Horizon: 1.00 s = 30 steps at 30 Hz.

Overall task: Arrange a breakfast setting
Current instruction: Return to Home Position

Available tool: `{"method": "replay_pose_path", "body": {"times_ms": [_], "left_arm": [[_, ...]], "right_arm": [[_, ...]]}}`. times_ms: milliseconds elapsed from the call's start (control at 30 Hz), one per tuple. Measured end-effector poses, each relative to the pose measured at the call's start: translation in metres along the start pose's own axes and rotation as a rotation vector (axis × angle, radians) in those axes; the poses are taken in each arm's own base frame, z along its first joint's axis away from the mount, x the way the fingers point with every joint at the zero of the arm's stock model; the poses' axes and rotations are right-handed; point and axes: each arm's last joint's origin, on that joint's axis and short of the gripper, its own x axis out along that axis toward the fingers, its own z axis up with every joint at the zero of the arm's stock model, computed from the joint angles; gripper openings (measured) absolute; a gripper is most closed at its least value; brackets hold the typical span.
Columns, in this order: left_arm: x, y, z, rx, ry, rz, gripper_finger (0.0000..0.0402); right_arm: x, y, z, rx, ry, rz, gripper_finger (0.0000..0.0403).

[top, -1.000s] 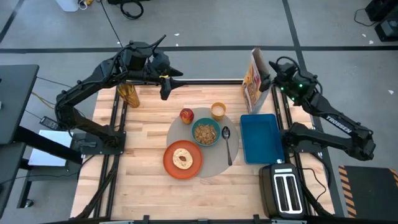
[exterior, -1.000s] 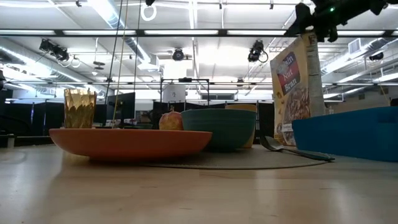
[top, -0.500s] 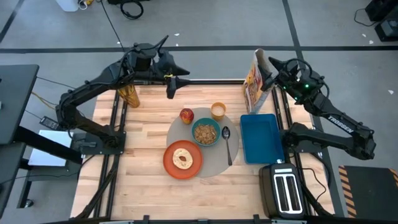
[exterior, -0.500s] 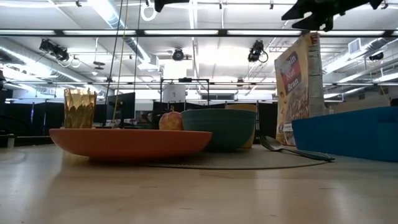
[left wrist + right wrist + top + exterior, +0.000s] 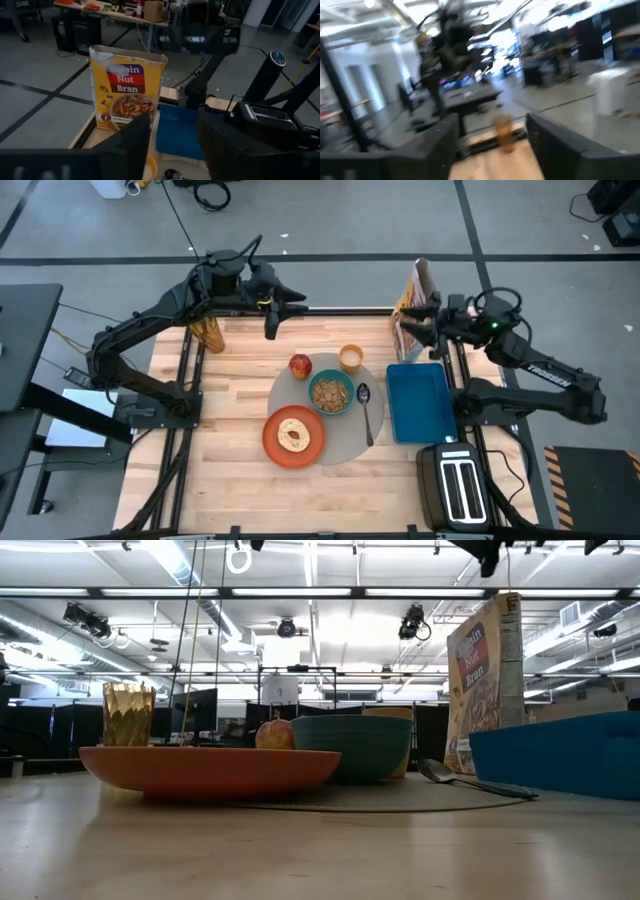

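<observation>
"Raisin Nut Bran" on cereal box (image 5: pixel 127 95)

Black jointed arms (image 5: pixel 140 332), the right arm (image 5: pixel 548 376) lettered white, perhaps "TROSSEN".

The left hand (image 5: pixel 173 124), fingers (image 5: pixel 131 147) apart, faces a cereal box (image 5: pixel 127 95) beside a blue tray (image 5: pixel 177 132).

Free tabletop (image 5: pixel 225 405) left of placemat (image 5: pixel 345 444)
</observation>
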Motion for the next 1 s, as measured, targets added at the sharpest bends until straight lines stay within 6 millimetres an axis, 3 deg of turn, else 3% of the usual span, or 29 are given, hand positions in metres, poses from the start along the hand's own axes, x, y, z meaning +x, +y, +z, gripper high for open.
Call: {"method": "replay_pose_path", "body": {"times_ms": [300,500,667,833,1000], "left_arm": [[-0.015,-0.026,0.001,0.076,0.015,-0.075,0.0039],[-0.022,-0.037,-0.024,0.096,0.018,-0.113,0.0006],[-0.035,-0.034,-0.065,0.037,-0.017,-0.098,0.0013],[-0.051,-0.025,-0.104,0.042,0.034,0.060,0.0018],[-0.052,-0.017,-0.138,0.119,0.163,0.142,0.0019]], "right_arm": [[0.010,0.045,-0.011,0.032,0.023,0.205,0.0016],[0.005,0.056,-0.009,0.065,0.012,0.282,0.0048],[0.007,0.056,-0.011,0.061,0.032,0.300,0.0063],[0.012,0.053,-0.013,0.005,0.021,0.206,0.0062],[0.019,0.056,-0.031,-0.085,0.146,0.151,0.0062]]}}
